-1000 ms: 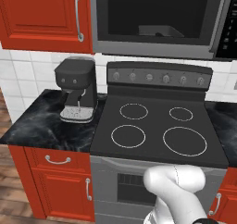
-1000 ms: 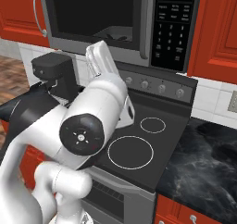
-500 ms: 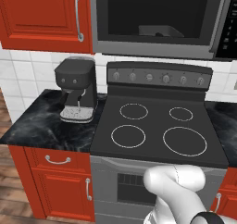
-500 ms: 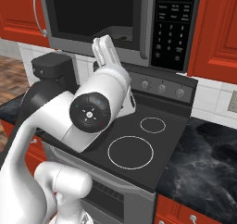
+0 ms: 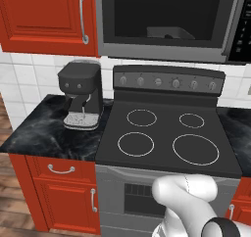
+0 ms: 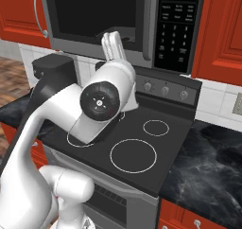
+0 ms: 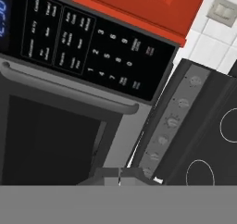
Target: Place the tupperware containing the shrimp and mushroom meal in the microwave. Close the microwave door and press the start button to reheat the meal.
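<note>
Hovering gripper [image 6: 112, 38] just before closed microwave door [image 6: 90, 20], tupperware [image 5: 169, 33] inside.

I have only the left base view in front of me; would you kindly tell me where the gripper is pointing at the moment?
Observer: In the right base view the gripper points upward in front of the dark window of the microwave door.
Operator: Thank you. Are its fingers spread?
Observer: No, the fingers look pressed together, with nothing between them.
Operator: And what does the hand camera face?
Observer: The black keypad, with the door's grey bar handle running right alongside it.
</note>
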{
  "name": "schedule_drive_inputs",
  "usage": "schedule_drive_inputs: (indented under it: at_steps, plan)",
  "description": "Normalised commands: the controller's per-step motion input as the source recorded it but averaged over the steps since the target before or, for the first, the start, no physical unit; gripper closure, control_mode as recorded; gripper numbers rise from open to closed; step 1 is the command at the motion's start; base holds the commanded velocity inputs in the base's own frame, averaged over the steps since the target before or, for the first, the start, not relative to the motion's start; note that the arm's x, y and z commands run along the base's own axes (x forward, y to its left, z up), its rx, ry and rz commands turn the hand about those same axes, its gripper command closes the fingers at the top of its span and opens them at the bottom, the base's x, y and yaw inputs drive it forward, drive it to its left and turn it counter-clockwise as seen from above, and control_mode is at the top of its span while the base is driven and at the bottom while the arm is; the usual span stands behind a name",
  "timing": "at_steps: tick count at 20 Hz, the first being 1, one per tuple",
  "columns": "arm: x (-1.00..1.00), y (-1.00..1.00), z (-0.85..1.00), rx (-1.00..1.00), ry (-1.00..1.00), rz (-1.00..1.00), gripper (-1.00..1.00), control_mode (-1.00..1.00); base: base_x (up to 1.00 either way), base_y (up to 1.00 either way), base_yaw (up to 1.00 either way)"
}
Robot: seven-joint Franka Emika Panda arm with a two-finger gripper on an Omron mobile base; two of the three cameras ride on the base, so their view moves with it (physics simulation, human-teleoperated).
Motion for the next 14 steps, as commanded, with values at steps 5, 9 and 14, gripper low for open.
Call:
schedule_drive_inputs:
  at_steps: [5,9,14]
  plan:
    - [0.13,0.0,0.0,0.08,0.0,0.0,1.0,-1.0,0.0,0.0,0.0]
    - [0.08,0.0,0.0,0.07,0.0,0.0,1.0,-1.0,0.0,0.0,0.0]
    - [0.12,0.0,-0.02,0.06,0.0,0.0,1.0,-1.0,0.0,0.0,0.0]
